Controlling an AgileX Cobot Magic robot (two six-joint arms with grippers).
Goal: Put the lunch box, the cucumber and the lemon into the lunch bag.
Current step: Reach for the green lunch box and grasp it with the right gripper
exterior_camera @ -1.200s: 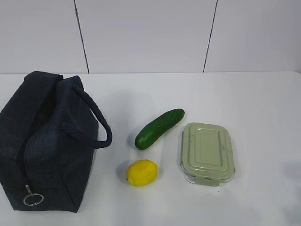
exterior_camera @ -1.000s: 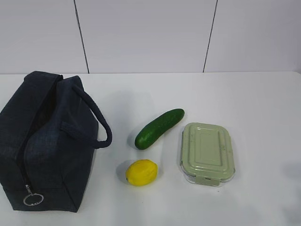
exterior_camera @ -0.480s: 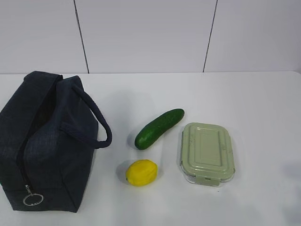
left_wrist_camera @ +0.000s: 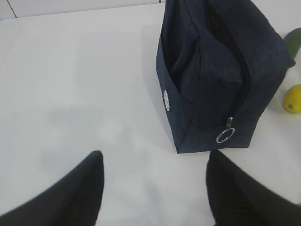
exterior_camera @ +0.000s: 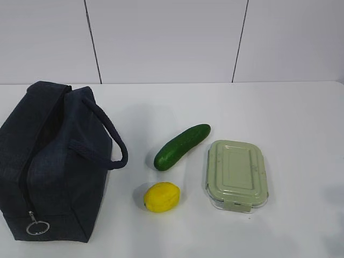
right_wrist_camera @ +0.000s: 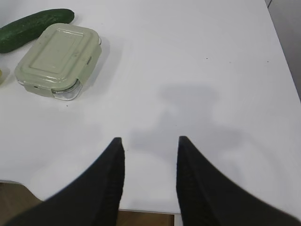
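Note:
The dark navy lunch bag (exterior_camera: 51, 161) stands at the left of the table, its silver ring pull (exterior_camera: 37, 227) at the near end. Beside it lie the dark green cucumber (exterior_camera: 181, 146), the yellow lemon (exterior_camera: 161, 196) and the sage-lidded lunch box (exterior_camera: 235, 174). Neither gripper shows in the exterior view. In the left wrist view my left gripper (left_wrist_camera: 154, 157) hovers open over bare table, short of the lunch bag (left_wrist_camera: 216, 75) and its ring pull (left_wrist_camera: 225, 135). My right gripper (right_wrist_camera: 149, 140) is open and empty, well right of the lunch box (right_wrist_camera: 57, 60) and cucumber (right_wrist_camera: 33, 28).
The white table (exterior_camera: 290, 118) runs back to a white panelled wall. In the right wrist view the table's front edge (right_wrist_camera: 146, 210) lies just under the fingers and its right edge (right_wrist_camera: 282, 52) runs along the upper right. The lemon (left_wrist_camera: 292, 98) peeks out past the bag.

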